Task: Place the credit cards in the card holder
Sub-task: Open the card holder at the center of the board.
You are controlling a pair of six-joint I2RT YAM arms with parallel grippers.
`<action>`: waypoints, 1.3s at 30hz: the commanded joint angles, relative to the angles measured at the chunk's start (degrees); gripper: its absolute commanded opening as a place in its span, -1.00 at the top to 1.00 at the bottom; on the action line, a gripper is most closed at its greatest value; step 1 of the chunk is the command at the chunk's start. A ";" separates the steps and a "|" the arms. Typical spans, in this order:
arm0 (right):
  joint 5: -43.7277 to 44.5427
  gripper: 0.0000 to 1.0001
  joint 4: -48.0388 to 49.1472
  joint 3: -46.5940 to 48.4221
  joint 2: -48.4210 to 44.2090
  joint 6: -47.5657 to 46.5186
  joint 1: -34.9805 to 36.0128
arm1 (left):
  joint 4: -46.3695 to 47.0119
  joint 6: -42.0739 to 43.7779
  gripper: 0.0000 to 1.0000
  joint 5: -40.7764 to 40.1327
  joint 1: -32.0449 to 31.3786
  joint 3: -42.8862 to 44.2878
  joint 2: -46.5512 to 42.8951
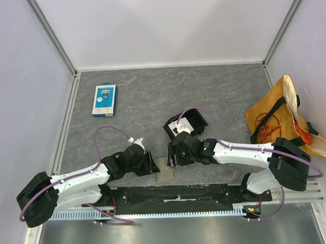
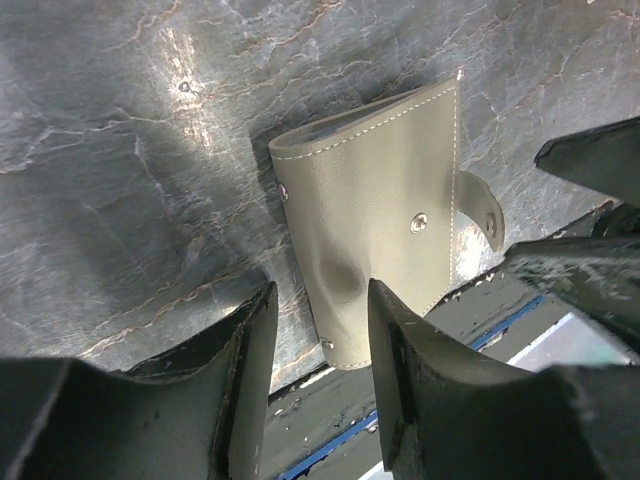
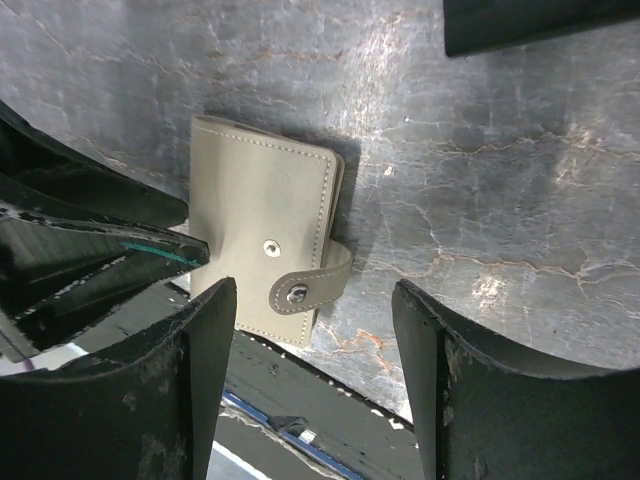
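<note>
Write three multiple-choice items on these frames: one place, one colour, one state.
1. Where does the card holder lie?
A. In the far left corner
B. At the near edge of the table, between the left end effector and the right end effector
C. In the far right corner

2. What colour is the bag at the right?
A. Green
B. Pink
C. Mustard yellow

3. What state is the card holder's strap in?
A. Unsnapped
B. Snapped shut
C. Missing

Answers:
1 B: both wrist views look down on it beside the table's near edge.
2 C: the top view shows mustard yellow fabric with black handles.
3 A: the right wrist view shows the stud bare, with the strap's own snap below it.
</note>
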 commanded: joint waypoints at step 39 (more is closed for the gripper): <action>7.86 -0.19 -10.09 12.66 -10.55 -17.74 -9.32 | -9.36 2.74 -0.07 -12.29 -0.86 12.88 -1.94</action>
